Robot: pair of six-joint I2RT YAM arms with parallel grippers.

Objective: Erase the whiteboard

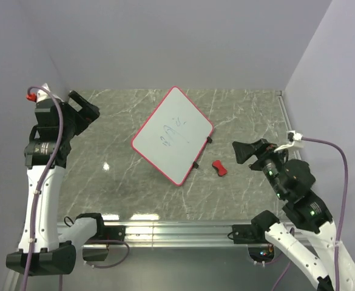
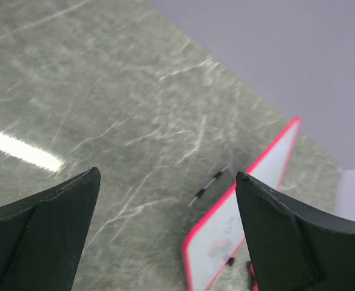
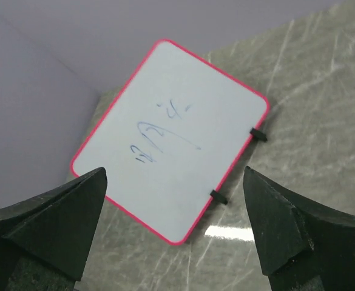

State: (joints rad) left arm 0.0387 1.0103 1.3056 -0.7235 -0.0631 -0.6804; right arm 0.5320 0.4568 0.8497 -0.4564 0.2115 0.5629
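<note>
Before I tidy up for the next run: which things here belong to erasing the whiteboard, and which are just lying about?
For the job: whiteboard with blue scribbles; red eraser beside it; right hand, open, nearest the eraser.
Just there: left hand, open, off to the left; marble table; metal rail.

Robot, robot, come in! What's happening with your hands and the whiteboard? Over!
Left gripper open, empty; right gripper open, empty. Whiteboard on table, blue scribbles not yet wiped. Eraser beside it, ungripped. Nothing blocking, over.
</note>
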